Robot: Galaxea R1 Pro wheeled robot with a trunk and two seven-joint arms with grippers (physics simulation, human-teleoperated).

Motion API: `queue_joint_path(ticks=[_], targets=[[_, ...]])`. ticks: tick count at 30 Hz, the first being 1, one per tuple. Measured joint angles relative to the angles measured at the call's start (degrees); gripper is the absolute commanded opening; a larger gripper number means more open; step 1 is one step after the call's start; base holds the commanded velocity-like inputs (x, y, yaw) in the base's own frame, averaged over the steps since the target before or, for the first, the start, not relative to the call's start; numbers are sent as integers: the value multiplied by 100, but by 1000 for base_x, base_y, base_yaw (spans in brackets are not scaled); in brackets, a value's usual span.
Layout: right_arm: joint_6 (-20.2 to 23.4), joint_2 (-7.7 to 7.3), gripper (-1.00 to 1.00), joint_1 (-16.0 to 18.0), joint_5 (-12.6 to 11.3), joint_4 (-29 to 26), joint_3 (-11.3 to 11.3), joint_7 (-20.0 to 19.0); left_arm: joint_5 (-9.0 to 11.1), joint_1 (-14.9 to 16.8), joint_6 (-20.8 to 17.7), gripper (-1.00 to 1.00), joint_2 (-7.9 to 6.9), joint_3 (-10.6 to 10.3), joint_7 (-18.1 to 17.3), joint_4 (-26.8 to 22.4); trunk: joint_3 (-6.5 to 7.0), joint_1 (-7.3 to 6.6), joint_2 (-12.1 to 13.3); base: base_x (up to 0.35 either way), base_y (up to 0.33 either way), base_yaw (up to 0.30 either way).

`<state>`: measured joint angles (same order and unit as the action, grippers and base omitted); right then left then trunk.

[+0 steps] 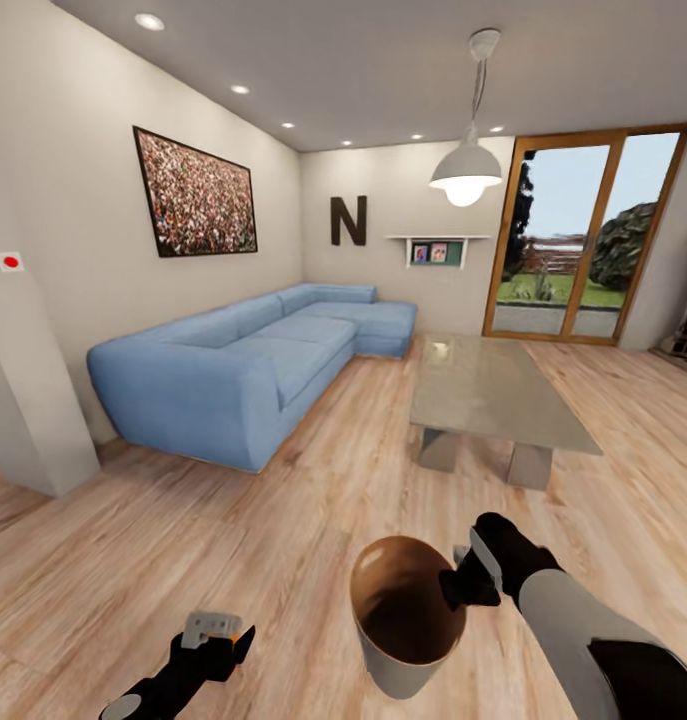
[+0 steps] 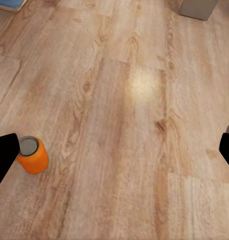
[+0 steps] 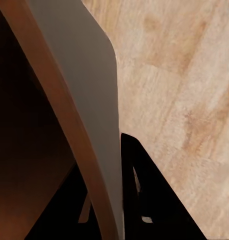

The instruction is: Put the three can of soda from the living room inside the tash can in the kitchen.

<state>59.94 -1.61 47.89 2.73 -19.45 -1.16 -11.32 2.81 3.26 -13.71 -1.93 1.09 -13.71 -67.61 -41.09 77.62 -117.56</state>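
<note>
At the right gripper (image 1: 461,588): jaws clamped over the rim of the tash can (image 1: 408,665), one finger inside, one outside, can held above light wood floor (image 1: 313,500). Left gripper (image 2: 114,150) spread wide, nothing between the fingers, aimed down at bare planks. Orange can of soda (image 2: 33,156) upright on floor just beside one left fingertip (image 2: 3,157). Farther out in living room: glass table (image 1: 493,395), blue sofa (image 1: 248,360) left of it, glazed door (image 1: 583,235) behind.
</note>
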Motion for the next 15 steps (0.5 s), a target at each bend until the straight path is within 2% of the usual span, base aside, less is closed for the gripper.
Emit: queue_joint_path(ticks=[2, 3, 7, 12, 15], targets=[[-13, 27, -100, 19, 251, 2, 37, 135, -3, -1, -5, 100, 0, 3, -19, 0, -18, 0, 0, 269, 198, 0], [-11, 43, -100, 30, 253, 3, 37, 207, -5, -1, -10, 100, 0, 4, -31, 0, -26, 0, 0, 269, 198, 0], [5, 61, -100, 45, -73, 3, -11, 266, -11, 0, -15, 100, 0, 5, -46, 2, -61, 0, 0, 270, 199, 0], [-4, 48, -100, 50, 135, 5, 11, 329, -9, -1, -12, 100, 0, 6, -52, 6, -104, 0, 0, 270, 199, 0], [1, 38, -100, 51, 25, 1, -8, 323, -1, 0, -10, 100, 0, 5, -47, 3, -127, 0, 0, 265, 173, 0]])
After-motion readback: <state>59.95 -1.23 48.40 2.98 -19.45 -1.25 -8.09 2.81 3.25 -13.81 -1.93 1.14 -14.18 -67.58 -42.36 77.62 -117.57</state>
